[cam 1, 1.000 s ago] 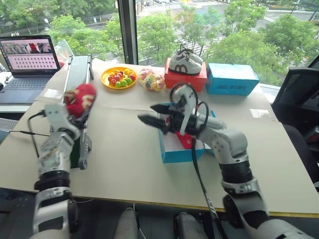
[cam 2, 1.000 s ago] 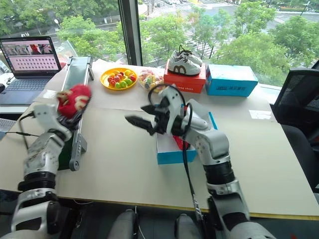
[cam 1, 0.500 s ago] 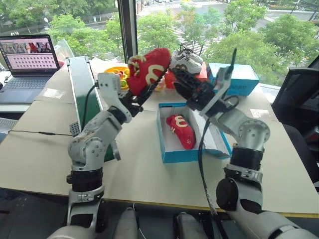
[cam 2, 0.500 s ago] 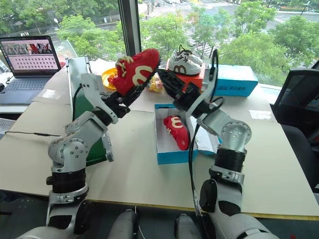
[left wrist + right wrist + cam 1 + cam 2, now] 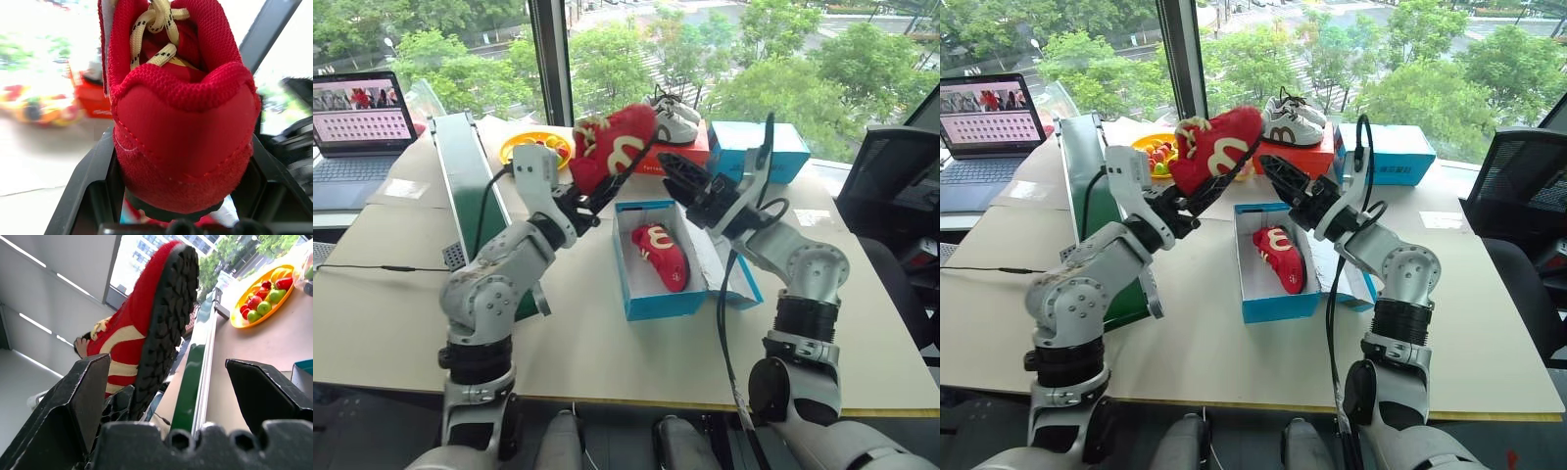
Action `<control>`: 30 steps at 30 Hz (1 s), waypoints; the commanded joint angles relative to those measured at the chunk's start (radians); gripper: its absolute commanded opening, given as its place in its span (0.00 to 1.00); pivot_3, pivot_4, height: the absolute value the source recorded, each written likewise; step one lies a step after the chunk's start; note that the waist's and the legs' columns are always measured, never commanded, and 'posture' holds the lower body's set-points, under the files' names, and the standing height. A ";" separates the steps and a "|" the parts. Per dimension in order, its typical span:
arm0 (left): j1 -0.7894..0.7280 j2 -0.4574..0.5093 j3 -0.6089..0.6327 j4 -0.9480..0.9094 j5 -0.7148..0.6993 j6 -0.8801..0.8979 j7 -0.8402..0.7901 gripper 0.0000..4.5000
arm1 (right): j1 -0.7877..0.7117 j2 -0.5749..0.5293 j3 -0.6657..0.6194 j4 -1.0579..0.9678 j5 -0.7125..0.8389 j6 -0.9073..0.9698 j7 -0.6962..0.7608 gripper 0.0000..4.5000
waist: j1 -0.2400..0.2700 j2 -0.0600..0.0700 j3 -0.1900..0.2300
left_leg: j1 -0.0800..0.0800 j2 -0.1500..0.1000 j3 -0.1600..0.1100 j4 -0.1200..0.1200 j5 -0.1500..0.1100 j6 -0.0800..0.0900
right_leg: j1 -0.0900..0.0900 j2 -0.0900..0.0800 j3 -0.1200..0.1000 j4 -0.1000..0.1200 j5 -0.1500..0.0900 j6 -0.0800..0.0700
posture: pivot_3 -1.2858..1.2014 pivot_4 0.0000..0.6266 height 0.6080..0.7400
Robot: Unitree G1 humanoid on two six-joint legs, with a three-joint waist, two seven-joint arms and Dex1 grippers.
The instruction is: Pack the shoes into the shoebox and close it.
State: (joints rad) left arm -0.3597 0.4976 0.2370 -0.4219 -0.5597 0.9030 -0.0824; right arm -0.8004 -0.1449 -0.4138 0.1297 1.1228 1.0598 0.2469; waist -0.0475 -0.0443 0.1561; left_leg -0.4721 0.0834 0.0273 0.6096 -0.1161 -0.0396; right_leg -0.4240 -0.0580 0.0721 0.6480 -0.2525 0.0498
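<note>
Swung in from the left edge of the frame to upper centre since a second ago: left gripper (image 5: 607,184), clamped on one red shoe (image 5: 615,143), now raised above the table just left of the open shoebox (image 5: 658,305). Pulled up and rightward off the box: right gripper (image 5: 693,192), jaws spread wide, now just right of the raised shoe, leaving the second red shoe (image 5: 661,255) inside the box uncovered. Little further shift over the last half second.
</note>
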 commanded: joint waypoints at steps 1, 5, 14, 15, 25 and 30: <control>0.038 0.086 0.132 -0.080 0.056 -0.010 0.021 0.52 | -0.012 0.001 0.007 0.002 0.023 -0.012 0.033 1.00 | 0.004 0.000 0.000 | -0.001 0.001 -0.001 0.000 0.000 0.000 | 0.000 0.000 -0.001 0.000 0.000 0.000 | 0.52 0.24 1.00; -0.042 0.073 0.170 -0.136 -0.034 0.019 0.001 0.52 | -0.028 0.006 0.030 0.039 0.006 -0.018 0.059 1.00 | 0.035 0.000 0.001 | -0.001 0.001 -0.001 0.002 0.000 0.000 | 0.002 -0.001 -0.004 0.000 0.000 -0.001 | 0.52 0.24 1.00; -0.336 -0.109 0.159 -0.202 -0.409 0.156 0.098 0.52 | -0.058 -0.004 0.042 0.052 0.015 -0.031 0.087 1.00 | 0.048 0.000 0.000 | -0.002 0.000 -0.001 0.003 0.001 0.001 | 0.002 -0.001 -0.004 -0.001 0.001 0.000 | 0.52 0.24 1.00; -0.351 -0.128 0.150 -0.195 -0.430 0.161 0.115 0.52 | -0.063 -0.003 0.033 0.047 0.026 -0.031 0.083 1.00 | 0.044 0.000 0.000 | -0.002 0.000 -0.001 0.002 0.001 0.001 | 0.002 -0.001 -0.004 -0.001 0.001 0.000 | 0.52 0.24 1.00; -0.354 -0.172 0.054 -0.143 -0.451 0.124 0.123 0.52 | -0.077 0.003 -0.040 -0.034 0.147 -0.037 0.019 1.00 | 0.034 0.000 0.000 | -0.001 0.000 -0.001 0.003 0.001 0.001 | 0.002 0.000 -0.003 -0.001 0.001 0.000 | 0.52 0.24 1.00; -0.350 -0.176 0.026 -0.113 -0.444 0.099 0.097 0.52 | -0.061 -0.008 -0.029 -0.078 0.175 -0.032 -0.015 1.00 | 0.034 0.000 0.000 | -0.002 0.000 -0.001 0.002 0.001 0.001 | 0.002 0.000 -0.003 -0.001 0.001 0.000 | 0.52 0.24 1.00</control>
State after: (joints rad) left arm -0.7003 0.3273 0.2713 -0.5279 -0.9966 1.0458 0.0332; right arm -0.8528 -0.1443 -0.4350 0.1017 1.2603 1.0436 0.2411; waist -0.0132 -0.0442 0.1565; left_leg -0.4736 0.0834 0.0259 0.6121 -0.1151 -0.0384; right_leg -0.4219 -0.0580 0.0691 0.6474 -0.2518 0.0499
